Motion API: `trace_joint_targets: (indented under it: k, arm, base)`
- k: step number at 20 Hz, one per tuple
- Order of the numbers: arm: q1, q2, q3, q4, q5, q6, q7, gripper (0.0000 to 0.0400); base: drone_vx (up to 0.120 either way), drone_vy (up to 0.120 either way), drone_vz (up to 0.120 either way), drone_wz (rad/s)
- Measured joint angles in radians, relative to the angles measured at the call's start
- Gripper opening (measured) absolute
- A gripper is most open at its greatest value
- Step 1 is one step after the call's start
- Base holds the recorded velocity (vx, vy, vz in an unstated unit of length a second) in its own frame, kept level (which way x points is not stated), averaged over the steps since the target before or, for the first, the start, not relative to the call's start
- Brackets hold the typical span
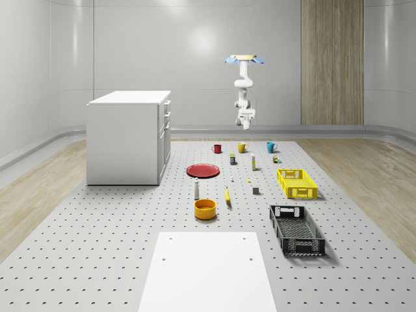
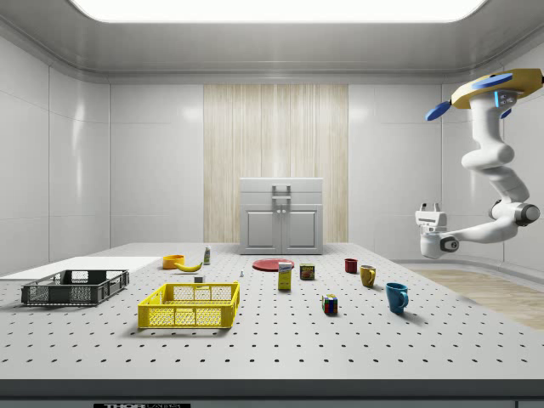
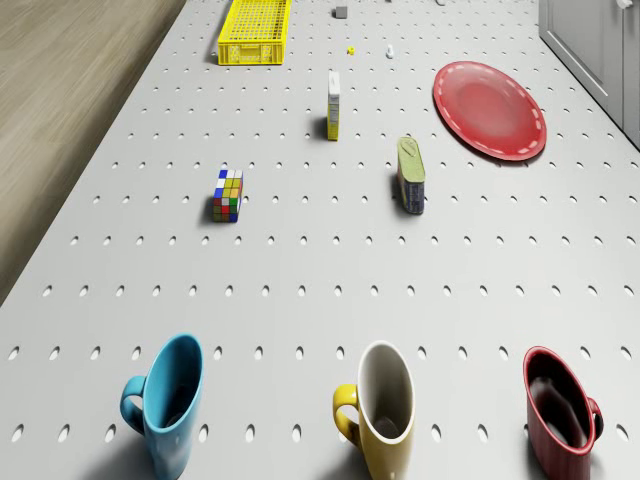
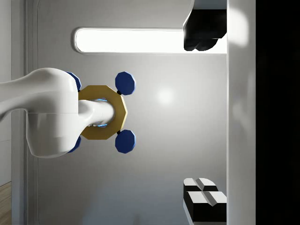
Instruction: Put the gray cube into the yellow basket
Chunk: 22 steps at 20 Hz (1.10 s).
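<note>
The small gray cube [image 1: 256,190] [image 3: 341,12] rests on the perforated table, just to the whole-scene view's left of the yellow basket [image 1: 297,192] [image 2: 189,318] [image 3: 255,50]. The drone [image 1: 244,60] [image 2: 493,89] hovers high over the table's far end, above the row of mugs. Its white arm bends down and back, and the gripper [image 1: 245,120] [image 2: 430,205] [image 4: 204,115] is held in mid-air with its fingers turned upward, far from the cube. The fingers [image 4: 204,197] stand wide apart, open, with nothing between them. In the wrist view the drone's underside [image 4: 101,112] is seen against the ceiling.
A white cabinet [image 1: 127,136] stands at the whole-scene view's left. On the table lie a red plate [image 1: 203,170], three mugs [image 3: 385,405], a Rubik's cube [image 3: 228,194], small boxes, a banana [image 1: 227,195], an orange bowl [image 1: 205,208], a black basket [image 1: 296,244] and a white board [image 1: 208,270].
</note>
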Motion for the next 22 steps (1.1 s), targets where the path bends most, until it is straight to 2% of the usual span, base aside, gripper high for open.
trace_joint_targets:
  k: [22]
  arm:
    - [-0.003, -0.008, 0.004, -0.004, -0.003, 0.012, 0.000, 0.0400]
  base:
    - [0.120, 0.000, 0.000, 0.000]
